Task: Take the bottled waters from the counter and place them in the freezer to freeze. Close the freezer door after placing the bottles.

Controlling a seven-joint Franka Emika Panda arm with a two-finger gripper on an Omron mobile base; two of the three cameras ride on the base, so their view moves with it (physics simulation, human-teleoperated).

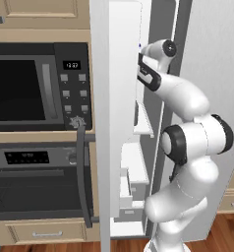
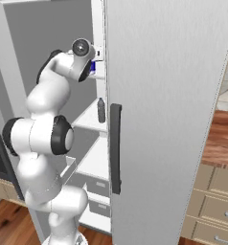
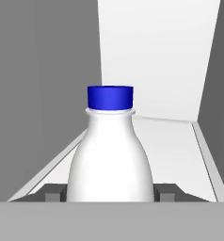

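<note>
Currently the whitish bottle (image 3: 110, 155) with the blue cap is held upright between the fingers (image 3: 110, 193), pressed against both its sides, over a white freezer (image 2: 97, 57) shelf. Lower down, toward 6 o'clock, the greyish bottle (image 2: 101, 110) is stood on another shelf.

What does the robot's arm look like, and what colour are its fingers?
The arm is glossy white, built from fat rounded segments with black rings at the joints and a round dark-centred cap near the top. The fingers are small, dark grey and blocky.
</note>
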